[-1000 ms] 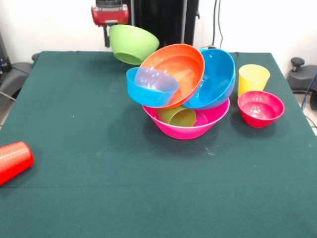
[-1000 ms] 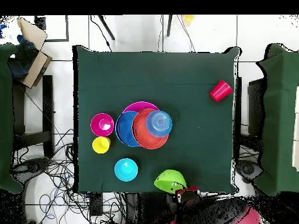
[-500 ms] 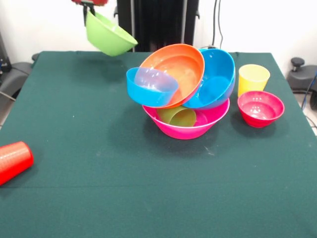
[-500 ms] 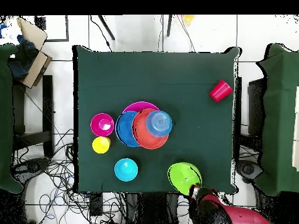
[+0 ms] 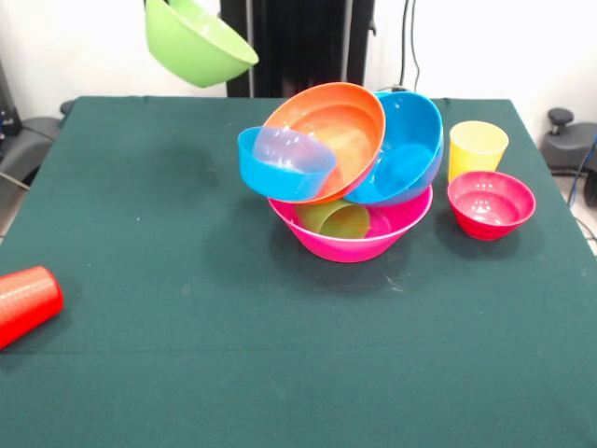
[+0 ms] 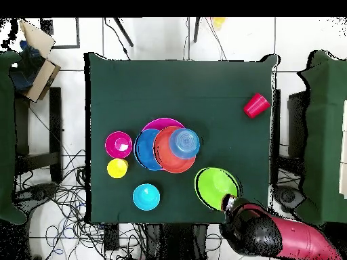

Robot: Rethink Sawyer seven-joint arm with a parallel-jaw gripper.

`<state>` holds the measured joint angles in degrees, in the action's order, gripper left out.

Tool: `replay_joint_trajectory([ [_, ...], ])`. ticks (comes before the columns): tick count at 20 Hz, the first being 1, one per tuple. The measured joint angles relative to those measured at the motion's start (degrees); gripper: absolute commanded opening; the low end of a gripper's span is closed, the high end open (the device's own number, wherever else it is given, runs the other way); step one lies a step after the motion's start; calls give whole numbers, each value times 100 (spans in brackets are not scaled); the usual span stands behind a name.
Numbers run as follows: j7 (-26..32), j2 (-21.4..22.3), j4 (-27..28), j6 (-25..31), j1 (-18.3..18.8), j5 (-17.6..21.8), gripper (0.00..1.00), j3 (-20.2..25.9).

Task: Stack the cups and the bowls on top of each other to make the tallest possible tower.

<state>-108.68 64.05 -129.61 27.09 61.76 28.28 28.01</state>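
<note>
High beside the tower [image 5: 350,168], my gripper [image 6: 228,200] stays clamped on the lime green bowl [image 5: 196,42], lifted to clear the tilted rims.

The dark green tabletop [image 5: 187,373] carries the pink bowl [image 5: 354,238] at centre, magenta-red bowl [image 5: 491,203] and yellow cup [image 5: 478,147] right, cyan bowl [image 6: 146,196] lower left overhead, red cup [image 5: 23,303] lying on its side at the left edge.

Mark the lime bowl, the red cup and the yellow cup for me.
lime bowl [image 5: 198,42], front view, outer wall
red cup [image 5: 23,303], front view, its side
yellow cup [image 5: 478,149], front view, outer wall
</note>
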Motion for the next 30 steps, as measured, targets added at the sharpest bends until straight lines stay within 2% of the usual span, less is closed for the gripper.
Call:
replay_joint_trajectory([
  [6, 0, 449, 259, 673, -169, -334, 0, 405],
  [11, 0, 606, 802, 1351, -440, -403, 0, 665],
  [15, 0, 513, 1318, 1663, -685, -397, 0, 818],
  [21, 0, 339, 1785, 1770, -979, -386, 0, 838],
  [30, 0, -126, 2548, 1901, -1798, -269, 0, 807],
])
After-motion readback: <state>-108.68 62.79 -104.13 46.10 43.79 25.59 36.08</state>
